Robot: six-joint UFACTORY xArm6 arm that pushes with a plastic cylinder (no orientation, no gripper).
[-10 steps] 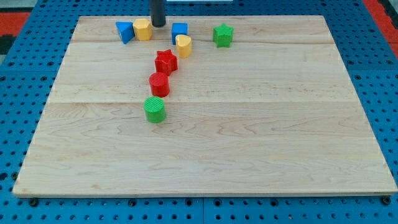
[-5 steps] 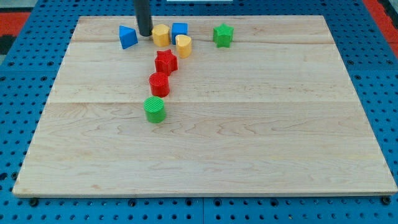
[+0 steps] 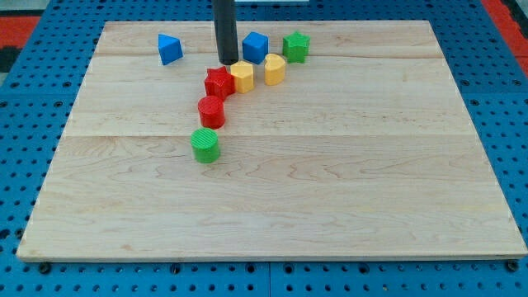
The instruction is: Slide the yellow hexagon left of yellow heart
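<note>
Resting at the yellow hexagon's point(image 3: 242, 76) top-left edge, my tip point(image 3: 226, 62) sat w/ the yellow heart point(image 3: 274, 69) just right; no claw fitted, a bare rod, so nothing grasped.

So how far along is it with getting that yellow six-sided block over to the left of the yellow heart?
Mostly done, it seems. The yellow hexagon now sits to the view's left of the yellow heart, close beside it and against the red star. My tip rests just above-left of the hexagon. Little is left beyond perhaps backing the tip away; the two yellow shapes are hard to tell apart at this size.
</note>
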